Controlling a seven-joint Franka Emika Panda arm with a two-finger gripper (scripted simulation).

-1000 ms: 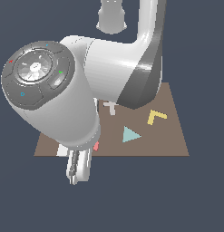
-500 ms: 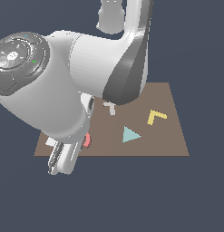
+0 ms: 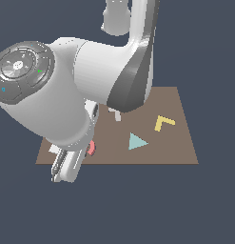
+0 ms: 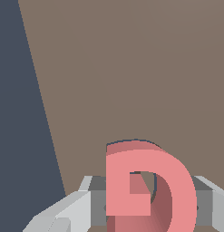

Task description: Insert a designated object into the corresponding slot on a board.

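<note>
We see the gripper (image 4: 145,206) jaws clamped on the red G block (image 4: 149,190), above the brown board (image 3: 181,143), near its edge

Yellow L-shaped block (image 3: 164,123): lies flat toward the far edge of the board on the exterior view's right, well apart from the edges.
Pale teal triangular block (image 3: 136,142): lies flat nearer the front edge, just beside the yellow one.
White block (image 3: 117,115): mostly hidden; shape unclear.

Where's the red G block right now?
The red G block sits between the tool fingers, near the brown board's corner on the exterior view's left, mostly hidden behind the arm there.
</note>
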